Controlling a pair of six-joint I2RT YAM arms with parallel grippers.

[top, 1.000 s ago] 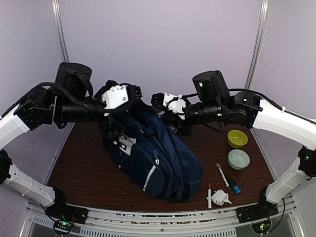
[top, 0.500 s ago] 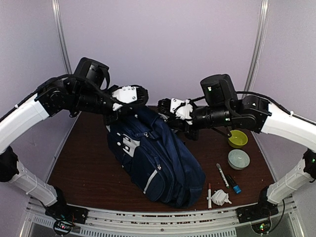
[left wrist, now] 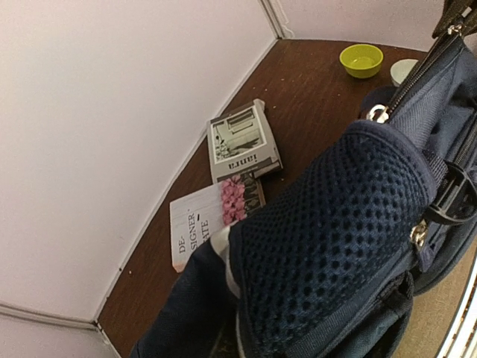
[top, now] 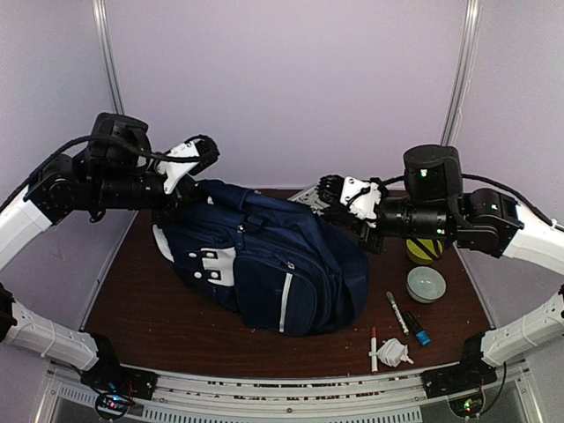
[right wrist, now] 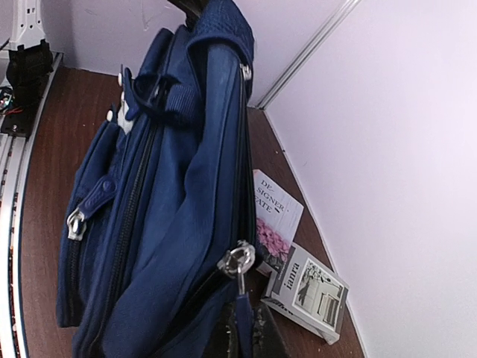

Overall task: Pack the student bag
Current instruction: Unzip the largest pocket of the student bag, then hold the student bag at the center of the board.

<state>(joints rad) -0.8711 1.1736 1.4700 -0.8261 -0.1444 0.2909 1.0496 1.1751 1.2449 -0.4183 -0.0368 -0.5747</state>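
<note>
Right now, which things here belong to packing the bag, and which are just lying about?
Likely for the job: bag, grey book, white book, white marker, black marker, thin pen.
Probably just lying about: green bowl, grey bowl, white wad.

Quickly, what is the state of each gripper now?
Left gripper: cannot tell, jaws hidden.
Right gripper: closed on the zipper pull of the student bag.
</note>
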